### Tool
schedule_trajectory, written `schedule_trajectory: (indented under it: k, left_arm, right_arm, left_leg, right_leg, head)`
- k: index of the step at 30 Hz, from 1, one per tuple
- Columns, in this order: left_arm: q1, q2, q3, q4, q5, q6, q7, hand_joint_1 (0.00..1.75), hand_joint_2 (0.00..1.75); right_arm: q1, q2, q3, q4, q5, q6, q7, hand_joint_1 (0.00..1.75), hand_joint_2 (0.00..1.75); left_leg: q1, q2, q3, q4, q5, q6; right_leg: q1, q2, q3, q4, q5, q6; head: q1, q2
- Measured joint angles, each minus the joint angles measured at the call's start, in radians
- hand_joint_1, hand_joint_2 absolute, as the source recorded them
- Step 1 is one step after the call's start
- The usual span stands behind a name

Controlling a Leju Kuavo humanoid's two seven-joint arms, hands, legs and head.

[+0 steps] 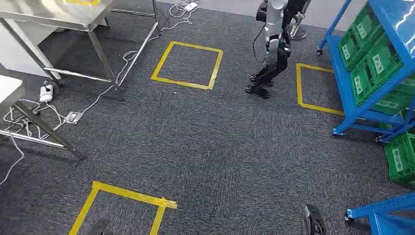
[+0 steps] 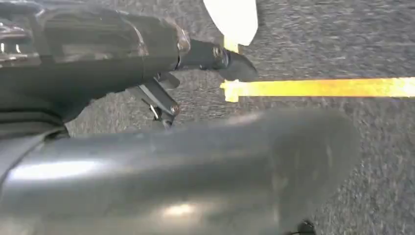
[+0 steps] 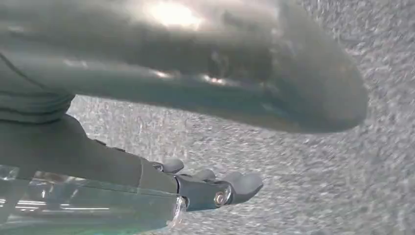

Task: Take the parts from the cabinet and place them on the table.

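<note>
A: How far along is the task judged to be?

B: Barely begun; nothing is seen carried; the left robot hand [image 2: 161, 93] and right robot hand [image 3: 195, 188] hang over grey carpet [image 1: 220, 147], fingers apparently extended and holding nothing, though the wrist views are blurred.

A: And the parts?

B: Presumably inside the green ribbed crates [image 1: 374, 63] on the blue steel cabinet [image 1: 391, 29]; the steel counter [image 1: 58, 14] is seen well apart, beyond yellow taped squares [image 1: 187, 65].
</note>
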Motion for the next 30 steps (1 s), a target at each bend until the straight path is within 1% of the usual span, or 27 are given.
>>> schedule_trajectory:
  k: [1,2,3,4,7,8,9,10,11,12,13,14,15,16,17,18,19,20,22,23,24,25,26,27,28,29,30]
  left_arm:
    - [0.000,0.000,0.000,0.000,0.000,0.000,-0.001,0.00,0.00]
    - [-0.002,-0.001,0.000,0.000,0.001,-0.001,-0.002,0.00,0.00]
    - [-0.005,-0.003,0.000,0.000,0.002,-0.001,-0.002,0.00,0.00]
    - [-0.008,-0.005,0.000,-0.001,0.003,0.000,-0.002,0.00,0.00]
    - [-0.013,-0.012,0.001,-0.003,0.005,0.003,0.001,0.00,0.00]
    - [-0.015,-0.014,0.002,-0.005,0.005,0.004,0.002,0.00,0.00]
    - [-0.016,-0.016,0.002,-0.005,0.005,0.004,0.001,0.00,0.00]
    - [-0.015,-0.017,0.001,-0.005,0.005,0.004,0.001,0.00,0.00]
    - [-0.015,-0.019,0.001,-0.005,0.005,0.005,0.002,0.00,0.00]
    - [-0.012,-0.019,0.000,-0.004,0.005,0.005,0.003,0.00,0.00]
    - [-0.010,-0.020,0.000,-0.004,0.005,0.006,0.003,0.00,0.00]
    - [-0.009,-0.020,0.000,-0.003,0.005,0.006,0.003,0.00,0.00]
    - [-0.009,-0.021,0.000,-0.003,0.005,0.006,0.003,0.00,0.00]
    - [-0.009,-0.021,0.000,-0.004,0.005,0.006,0.003,0.00,0.00]
    - [-0.010,-0.021,0.000,-0.003,0.005,0.007,0.005,0.00,0.00]
    - [-0.009,-0.021,0.000,-0.003,0.005,0.008,0.006,0.00,0.00]
    - [-0.008,-0.020,0.000,-0.003,0.005,0.006,0.005,0.00,0.00]
    - [-0.006,-0.018,0.000,-0.003,0.005,0.003,0.002,0.00,0.00]
    - [-0.006,-0.017,0.000,-0.002,0.005,0.000,-0.001,0.00,0.00]
    - [-0.008,-0.018,0.001,-0.002,0.005,0.000,-0.001,0.00,0.00]
    - [-0.010,-0.017,0.002,-0.002,0.005,0.000,-0.001,0.00,0.00]
    - [-0.010,-0.017,0.002,-0.002,0.005,0.001,0.000,0.00,0.00]
    - [-0.007,-0.017,0.001,-0.001,0.005,0.001,0.002,0.00,0.00]
    - [-0.006,-0.017,0.001,0.000,0.005,0.000,0.000,0.00,0.00]
    - [-0.006,-0.017,0.001,0.001,0.005,-0.003,-0.002,0.00,0.00]
    - [-0.006,-0.017,0.001,0.002,0.005,-0.006,-0.003,0.00,0.00]
    - [-0.006,-0.017,0.001,0.002,0.005,-0.006,-0.002,0.00,0.00]
  right_arm:
    - [0.001,-0.001,0.002,0.000,-0.004,0.000,0.000,0.00,0.00]
    - [0.000,-0.004,0.007,0.000,-0.008,0.002,0.000,0.00,0.00]
    - [-0.004,-0.004,0.010,0.000,-0.011,0.002,0.000,0.00,0.00]
    - [-0.009,-0.004,0.011,0.000,-0.011,0.002,0.000,0.00,0.00]
    - [-0.012,-0.006,0.015,0.000,-0.014,0.001,0.000,0.00,0.00]
    - [-0.011,-0.008,0.016,-0.001,-0.015,0.001,0.000,0.00,0.00]
    - [-0.014,-0.008,0.016,-0.001,-0.015,0.001,0.000,0.00,0.00]
    - [-0.021,-0.008,0.016,-0.001,-0.016,0.000,0.000,0.00,0.00]
    - [-0.026,-0.008,0.017,-0.001,-0.015,0.001,0.000,0.00,0.00]
    - [-0.025,-0.005,0.018,-0.002,-0.016,0.002,0.000,0.00,0.00]
    - [-0.023,-0.003,0.018,-0.003,-0.016,0.002,0.000,0.00,0.00]
    - [-0.021,-0.002,0.019,-0.003,-0.016,0.002,0.000,0.00,0.00]
    - [-0.020,-0.002,0.019,-0.003,-0.016,0.002,0.000,0.00,0.00]
    - [-0.020,-0.001,0.020,-0.003,-0.016,0.002,0.000,0.00,0.00]
    - [-0.021,0.000,0.021,-0.003,-0.015,0.000,0.000,0.00,0.00]
    - [-0.020,0.000,0.023,-0.003,-0.015,-0.002,0.002,0.00,0.00]
    - [-0.022,-0.001,0.024,-0.003,-0.018,-0.002,0.002,0.00,0.00]
    - [-0.020,0.000,0.025,-0.003,-0.019,-0.002,0.002,0.00,0.00]
    - [-0.013,0.000,0.028,-0.003,-0.023,0.000,0.002,0.00,0.00]
    - [-0.012,-0.003,0.032,-0.003,-0.028,0.000,0.002,0.00,0.00]
    - [-0.013,-0.002,0.034,-0.003,-0.029,-0.001,0.002,0.00,0.00]
    - [-0.019,-0.005,0.035,-0.003,-0.029,-0.004,0.002,0.00,0.00]
    - [-0.024,-0.004,0.036,-0.003,-0.030,-0.005,0.002,0.00,0.00]
    - [-0.022,-0.003,0.039,-0.004,-0.033,-0.004,0.002,0.00,0.00]
    - [-0.019,-0.002,0.041,-0.004,-0.038,-0.002,0.002,0.00,0.00]
    - [-0.014,0.001,0.042,-0.003,-0.040,0.000,0.002,0.00,0.00]
    - [-0.007,0.000,0.043,-0.003,-0.040,-0.003,0.002,0.00,0.00]
  left_leg:
    - [0.000,0.010,0.008,0.000,-0.005,-0.002]
    - [0.000,0.023,0.017,-0.001,-0.011,-0.006]
    - [-0.002,0.033,0.018,-0.003,-0.016,-0.012]
    - [-0.007,0.040,0.019,-0.001,-0.020,-0.016]
    - [-0.007,0.076,0.033,-0.016,-0.023,-0.031]
    - [-0.001,0.036,0.034,-0.012,-0.034,-0.037]
    - [0.003,-0.050,0.027,0.014,-0.049,-0.037]
    - [0.002,-0.082,-0.006,0.078,-0.083,-0.036]
    - [0.001,-0.084,-0.053,0.162,-0.118,-0.038]
    - [0.001,-0.081,-0.102,0.243,-0.146,-0.040]
    - [0.001,-0.077,-0.139,0.293,-0.153,-0.041]
    - [0.001,-0.071,-0.155,0.293,-0.129,-0.042]
    - [0.003,-0.070,-0.148,0.252,-0.084,-0.042]
    - [0.005,-0.077,-0.119,0.176,-0.024,-0.043]
    - [0.009,-0.103,-0.083,0.087,0.030,-0.045]
    - [0.017,-0.173,-0.065,0.042,0.039,-0.045]
    - [0.021,-0.179,-0.053,0.015,0.028,-0.043]
    - [0.015,-0.165,-0.053,0.022,0.025,-0.037]
    - [0.009,-0.139,-0.049,0.021,0.023,-0.025]
    - [0.014,-0.122,-0.042,0.011,0.026,-0.016]
    - [0.012,-0.109,-0.036,0.009,0.024,-0.012]
    - [0.008,-0.090,-0.032,0.008,0.020,-0.006]
    - [0.004,-0.072,-0.029,0.008,0.017,-0.003]
    - [0.002,-0.054,-0.027,0.008,0.014,-0.001]
    - [0.001,-0.040,-0.026,0.009,0.010,-0.001]
    - [-0.001,-0.024,-0.022,0.009,0.005,-0.001]
    - [-0.002,-0.013,-0.017,0.009,0.001,-0.002]
  right_leg:
    - [0.001,-0.009,0.035,-0.076,0.047,-0.004]
    - [0.003,-0.033,0.079,-0.171,0.095,-0.011]
    - [0.017,-0.090,0.103,-0.214,0.084,-0.020]
    - [0.026,-0.093,0.106,-0.234,0.083,-0.028]
    - [0.030,-0.056,0.101,-0.239,0.082,-0.046]
    - [0.017,-0.048,0.114,-0.254,0.090,-0.054]
    - [0.019,-0.039,0.118,-0.260,0.092,-0.059]
    - [0.018,-0.028,0.119,-0.260,0.091,-0.065]
    - [0.019,-0.013,0.121,-0.260,0.089,-0.068]
    - [0.021,0.000,0.122,-0.259,0.087,-0.072]
    - [0.022,0.016,0.124,-0.258,0.085,-0.073]
    - [0.021,0.030,0.127,-0.256,0.082,-0.072]
    - [0.020,0.044,0.130,-0.254,0.079,-0.069]
    - [0.017,0.060,0.134,-0.249,0.073,-0.066]
    - [0.014,0.075,0.138,-0.242,0.066,-0.060]
    - [0.011,0.085,0.135,-0.236,0.060,-0.054]
    - [0.016,0.101,0.127,-0.220,0.053,-0.046]
    - [0.009,0.116,0.122,-0.226,0.057,-0.040]
    - [0.003,0.143,0.122,-0.233,0.060,-0.026]
    - [0.002,0.137,0.118,-0.226,0.054,-0.022]
    - [0.010,0.071,0.112,-0.208,0.044,-0.019]
    - [0.009,0.028,0.087,-0.156,0.014,-0.013]
    - [0.008,0.011,0.047,-0.080,-0.023,-0.010]
    - [0.006,0.004,0.006,-0.004,-0.054,-0.007]
    - [0.005,0.003,-0.025,0.051,-0.069,-0.006]
    - [0.004,0.003,-0.036,0.069,-0.059,-0.007]
    - [0.004,0.003,-0.024,0.044,-0.032,-0.009]
  head:
    - [0.005,0.000]
    - [0.010,0.000]
    - [0.012,0.000]
    - [0.014,0.000]
    - [0.013,0.000]
    - [0.013,0.000]
    - [0.007,0.000]
    - [0.005,0.000]
    - [-0.002,0.000]
    - [-0.013,0.000]
    - [-0.018,0.000]
    - [-0.019,0.000]
    - [-0.021,0.000]
    - [-0.024,0.000]
    - [-0.029,0.000]
    - [-0.036,0.000]
    - [-0.040,0.000]
    - [-0.034,0.000]
    - [-0.034,0.000]
    - [-0.034,0.000]
    - [-0.027,0.000]
    - [-0.015,0.000]
    - [-0.009,0.000]
    - [-0.007,0.000]
    - [-0.006,0.000]
    - [-0.003,0.000]
    - [-0.001,0.000]
